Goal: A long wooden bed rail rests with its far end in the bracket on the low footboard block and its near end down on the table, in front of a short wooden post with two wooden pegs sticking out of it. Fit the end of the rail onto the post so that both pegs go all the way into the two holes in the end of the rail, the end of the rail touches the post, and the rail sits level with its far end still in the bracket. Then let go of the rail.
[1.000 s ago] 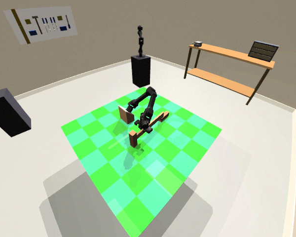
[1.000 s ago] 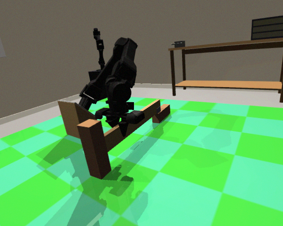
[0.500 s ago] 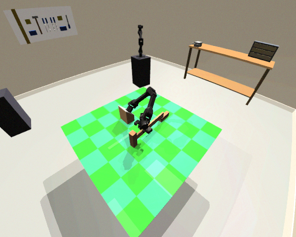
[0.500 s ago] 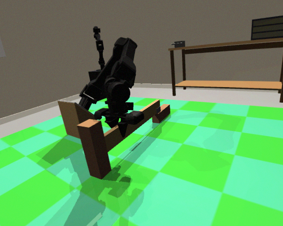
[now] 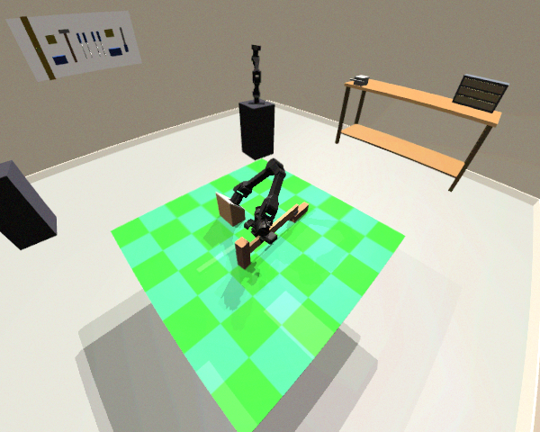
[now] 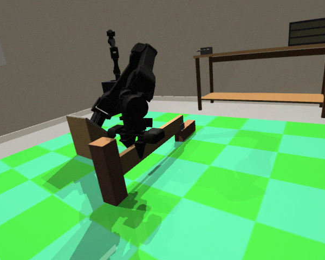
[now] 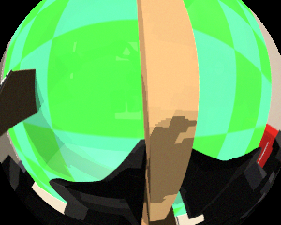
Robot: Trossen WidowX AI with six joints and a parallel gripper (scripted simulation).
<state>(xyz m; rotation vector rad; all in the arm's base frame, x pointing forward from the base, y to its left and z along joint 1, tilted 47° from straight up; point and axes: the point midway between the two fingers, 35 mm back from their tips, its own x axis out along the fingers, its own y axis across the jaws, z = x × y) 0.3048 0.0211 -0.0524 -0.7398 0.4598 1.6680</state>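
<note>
The long wooden rail is off the table at its near end, close behind the upper part of the short post. My gripper points down and is shut on the rail near that end, one finger on each side. The rail looks roughly level. Its far end is at the bracket on the low footboard block; whether it sits fully in the bracket cannot be told. The pegs, the holes and any gap at the post are hidden.
A brown upright panel stands left of the rail, beside the arm's lower links. A black pedestal with another arm stands behind the green checkered mat. A workbench is at the back right.
</note>
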